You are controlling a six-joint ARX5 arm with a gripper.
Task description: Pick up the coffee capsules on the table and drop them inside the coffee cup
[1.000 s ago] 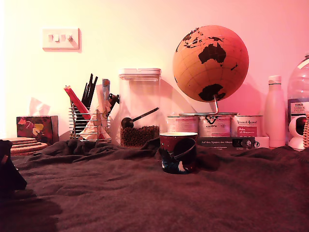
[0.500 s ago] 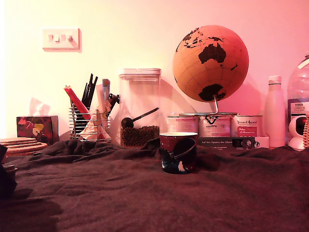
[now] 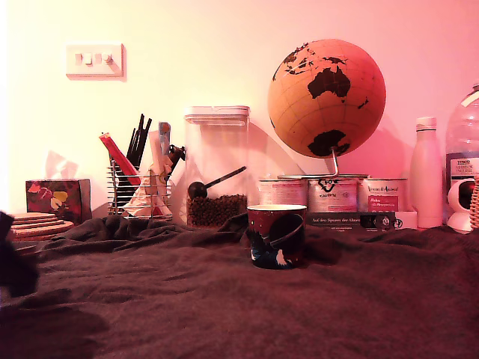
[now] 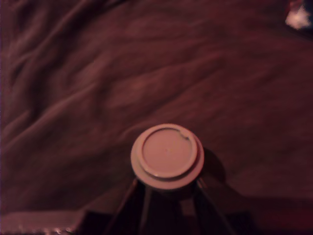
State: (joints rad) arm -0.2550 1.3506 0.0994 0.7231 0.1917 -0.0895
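Exterior view: tins [image 3: 333, 194] w/ unreadable label text.

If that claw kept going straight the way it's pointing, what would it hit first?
Probably just the brown cloth of the table. The gripper, holding the coffee capsule, points at bare wrinkled cloth; nothing else lies directly ahead, though depth is hard to judge.

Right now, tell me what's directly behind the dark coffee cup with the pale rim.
Behind the dark maroon coffee cup stand pale labelled tins on a flat dark printed box, with a clear plastic canister of coffee beans further toward the exterior view's left. The cup hides part of the box.
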